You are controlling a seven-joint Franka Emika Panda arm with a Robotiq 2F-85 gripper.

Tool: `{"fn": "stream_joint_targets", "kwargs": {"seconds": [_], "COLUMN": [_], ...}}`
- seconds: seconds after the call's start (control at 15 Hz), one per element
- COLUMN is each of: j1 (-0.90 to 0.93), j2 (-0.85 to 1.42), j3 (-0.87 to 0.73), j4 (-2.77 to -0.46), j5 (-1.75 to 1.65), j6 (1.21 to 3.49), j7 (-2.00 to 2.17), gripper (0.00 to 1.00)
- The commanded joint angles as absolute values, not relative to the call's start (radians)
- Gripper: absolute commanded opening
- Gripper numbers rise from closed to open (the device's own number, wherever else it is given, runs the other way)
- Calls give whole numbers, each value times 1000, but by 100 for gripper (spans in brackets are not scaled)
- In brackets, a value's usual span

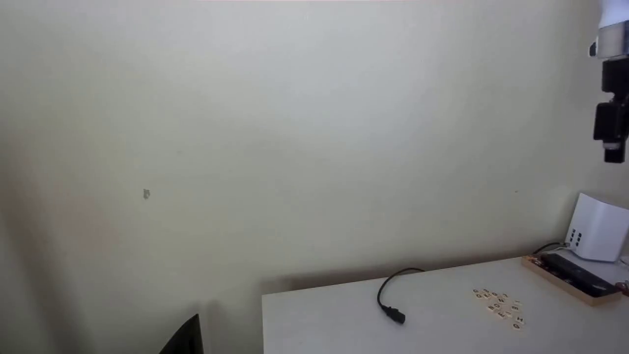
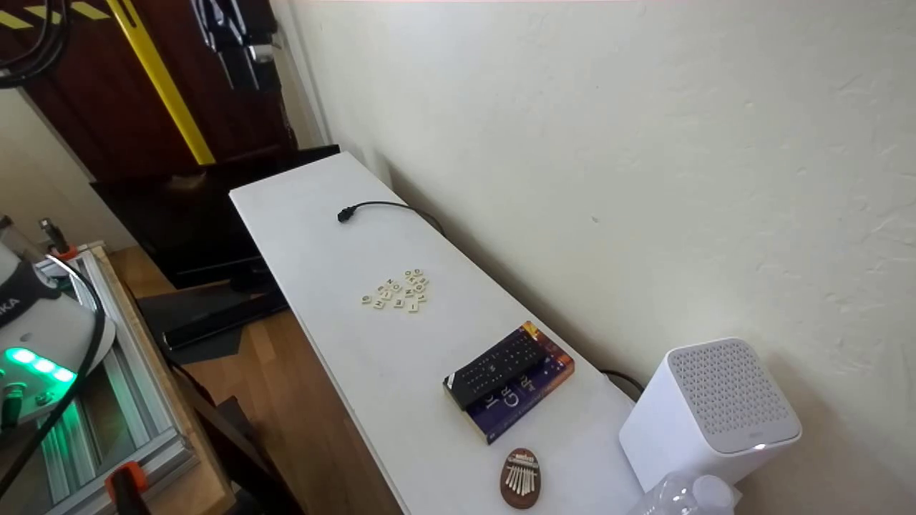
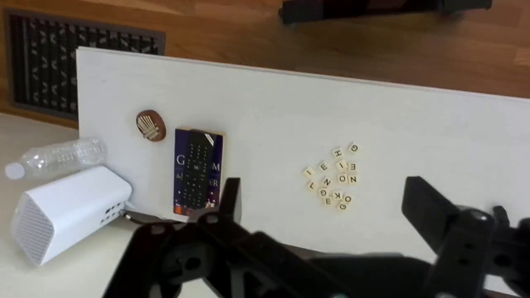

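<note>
My gripper (image 3: 323, 181) is open, its black fingers wide apart with nothing between them. It is high above the white table (image 3: 269, 107); it also shows at the right edge of an exterior view (image 1: 614, 155) and at the top of an exterior view (image 2: 247, 71). Several cream letter tiles (image 3: 342, 178) lie loosely grouped on the table, seen between the fingers from above; they show in both exterior views (image 1: 497, 306) (image 2: 419, 287). A black remote (image 3: 196, 169) lies on a purple book (image 3: 181, 169), left of the tiles in the wrist view. A small brown thumb piano (image 3: 151, 125) lies beside the book.
A white router (image 2: 715, 400) and a clear bottle (image 3: 62, 157) are at one table end. A black cable with a plug (image 1: 394, 314) lies toward the opposite end. The wall (image 1: 344, 147) runs along the table. A dark monitor (image 2: 186, 229) stands beyond the far end.
</note>
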State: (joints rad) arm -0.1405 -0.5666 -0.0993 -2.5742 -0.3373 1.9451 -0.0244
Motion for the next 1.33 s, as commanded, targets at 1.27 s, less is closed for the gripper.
{"fn": "stream_joint_targets", "kwargs": {"seconds": [1.27], "j1": [-91], "j2": [-342], "j3": [-80], "j4": [-2646], "j5": [-187], "j6": [2188], "j7": [-12], "gripper": [100]}}
